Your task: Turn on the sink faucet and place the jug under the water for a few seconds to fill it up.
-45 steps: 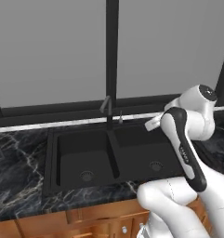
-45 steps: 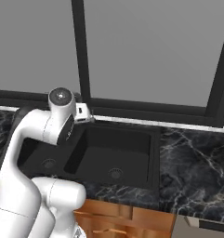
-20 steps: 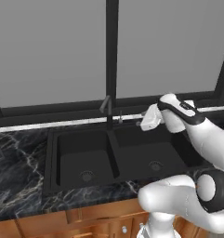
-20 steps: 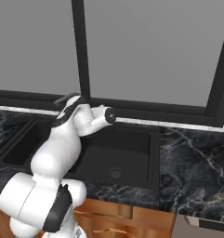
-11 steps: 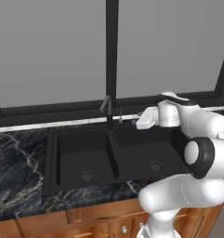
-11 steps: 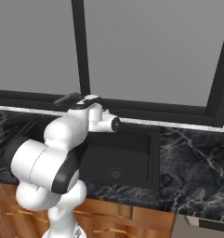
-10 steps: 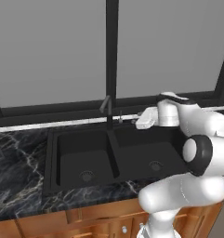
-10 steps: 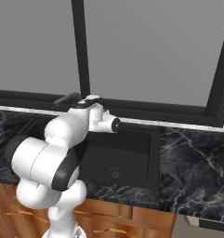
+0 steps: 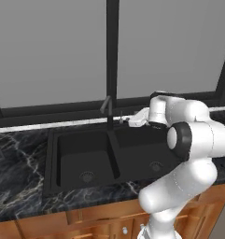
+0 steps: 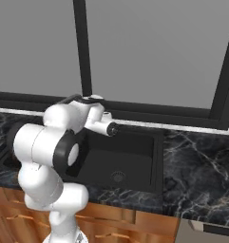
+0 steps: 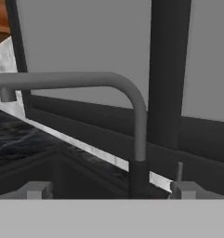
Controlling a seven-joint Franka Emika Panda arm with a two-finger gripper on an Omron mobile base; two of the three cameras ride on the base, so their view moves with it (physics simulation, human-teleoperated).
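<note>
Tool [image 9: 129, 121]: wide open, holding nothing, just beside the faucet at its 3 o'clock.
Faucet [image 9: 107, 111]: upright behind the sink [image 9: 67, 158], at 12 o'clock, on the counter [image 9: 16, 196].

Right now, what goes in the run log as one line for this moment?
phase: approaching sink faucet | gripper: open, empty, just right of faucet | water: none running | sink: basins dry
</note>
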